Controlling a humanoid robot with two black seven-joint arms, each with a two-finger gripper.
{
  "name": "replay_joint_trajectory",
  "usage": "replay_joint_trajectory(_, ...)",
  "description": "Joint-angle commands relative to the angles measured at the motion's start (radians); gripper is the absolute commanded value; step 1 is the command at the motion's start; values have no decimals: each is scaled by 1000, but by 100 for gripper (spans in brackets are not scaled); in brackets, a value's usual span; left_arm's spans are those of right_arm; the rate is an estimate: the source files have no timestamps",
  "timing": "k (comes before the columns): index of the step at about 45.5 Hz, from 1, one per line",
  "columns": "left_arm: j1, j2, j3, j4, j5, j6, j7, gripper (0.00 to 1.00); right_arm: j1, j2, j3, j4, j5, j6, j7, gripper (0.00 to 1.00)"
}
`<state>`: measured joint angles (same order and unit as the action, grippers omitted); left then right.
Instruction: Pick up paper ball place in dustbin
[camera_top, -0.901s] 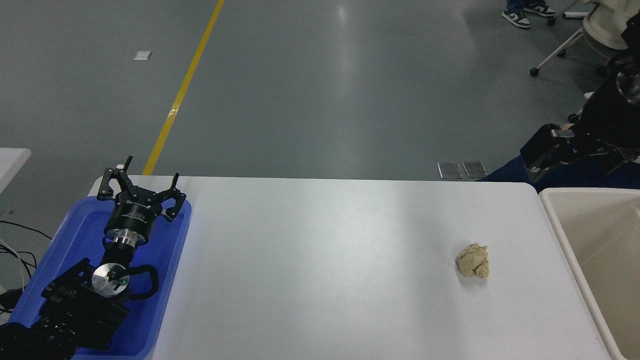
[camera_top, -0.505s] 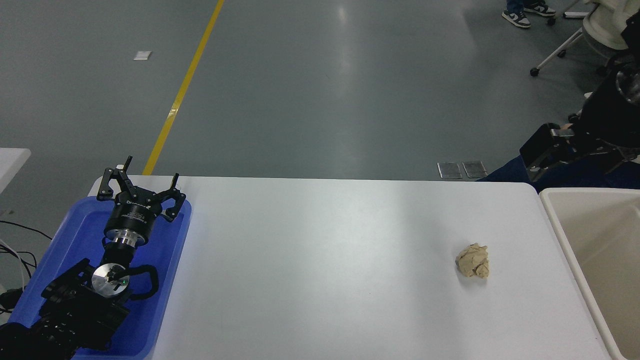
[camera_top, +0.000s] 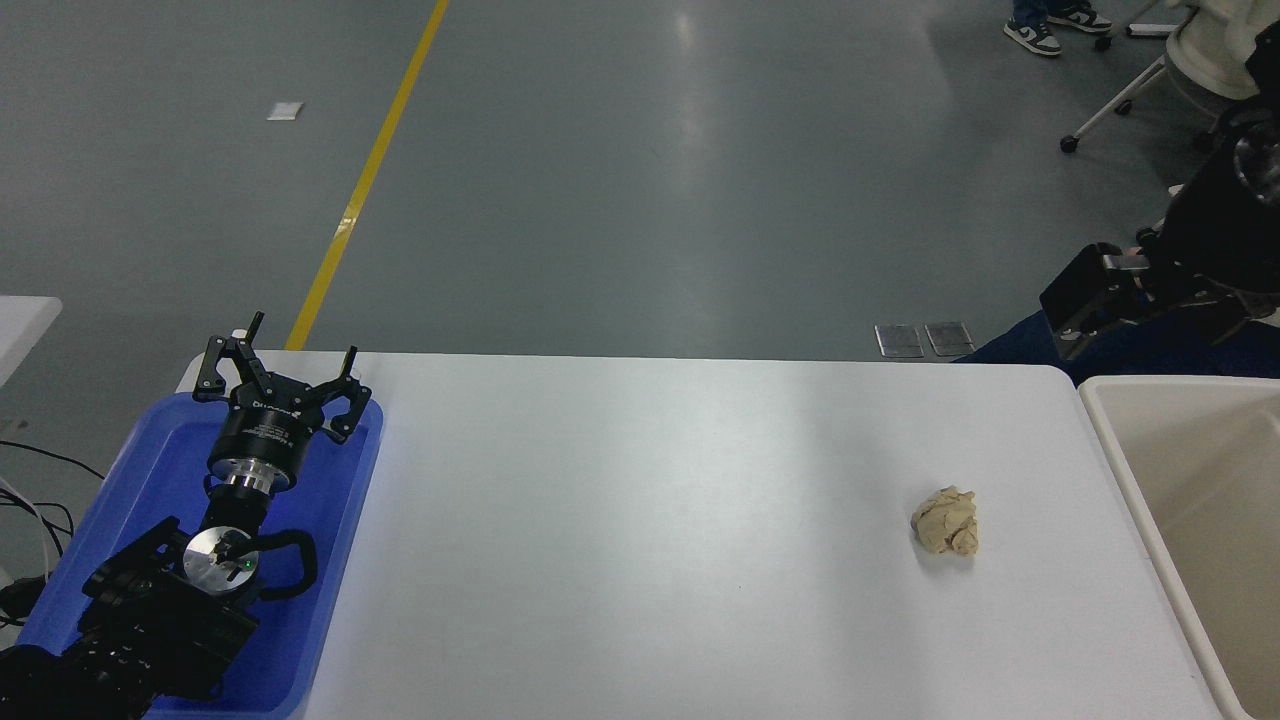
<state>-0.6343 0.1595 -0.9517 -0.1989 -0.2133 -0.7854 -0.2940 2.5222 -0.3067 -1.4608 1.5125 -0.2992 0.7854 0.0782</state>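
The paper ball (camera_top: 946, 520) lies on the white desk (camera_top: 650, 540), right of centre, nothing touching it. The dustbin (camera_top: 1130, 470) stands just beside the desk's right edge, its near-left rim close to the ball but apart from it; only part of it shows at the right border.

The left end effector (camera_top: 277, 385) is parked at the lower left over a blue tray (camera_top: 150, 470), its fingers spread open and holding nothing. The right arm (camera_top: 1150, 290) enters from the right edge, raised beyond the desk's far right corner, well apart from the ball; whether the right end effector is open or closed cannot be told.

A person's shoes (camera_top: 1050, 25) show on the floor at top right.
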Motion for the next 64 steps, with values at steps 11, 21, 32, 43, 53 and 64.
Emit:
replay_joint_trajectory(11,1,0,1,1,0,0,1,100,-2,-11,0,0,0,0,0,100)
replay_joint_trajectory(21,1,0,1,1,0,0,1,100,-2,-12,0,0,0,0,0,100)
replay_joint_trajectory(32,1,0,1,-1,0,0,-1,100,-23,-12,13,0,0,0,0,100)
replay_joint_trajectory(43,1,0,1,-1,0,0,1,100,-100,-12,59,-26,3,0,0,100)
replay_joint_trajectory(53,1,0,1,1,0,0,1,100,-278,-12,76,-44,18,-293,-2,100)
replay_joint_trajectory(64,1,0,1,1,0,0,1,100,-587,0,166,-187,17,-471,-3,100)
